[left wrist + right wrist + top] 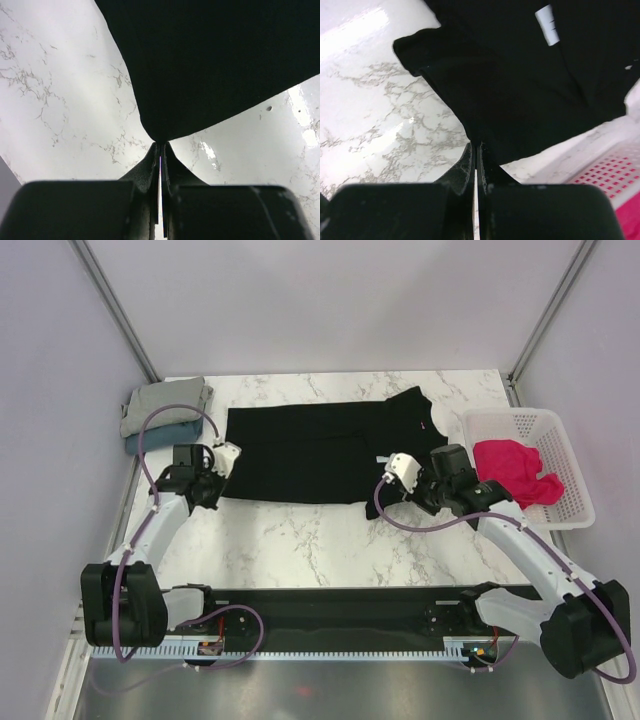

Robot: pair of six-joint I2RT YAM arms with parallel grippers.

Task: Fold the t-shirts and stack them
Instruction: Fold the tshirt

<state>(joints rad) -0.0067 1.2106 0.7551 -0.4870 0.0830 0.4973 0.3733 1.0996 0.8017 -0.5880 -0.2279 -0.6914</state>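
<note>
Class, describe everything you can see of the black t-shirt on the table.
The black t-shirt is soft, plain, matt cloth with a small white tag. It lies spread out and fairly flat across the marble table, with a few creases. The left pincer is shut on its near left corner and the right pincer is shut on its near right edge. The cloth puckers up at both pinches.

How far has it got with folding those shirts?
Done: a grey shirt lies folded on a blue shirt in the far left corner. In hand: the left fingers and right fingers each pinch the near edge of the black shirt. Left: the pink shirt, crumpled in the basket.
</note>
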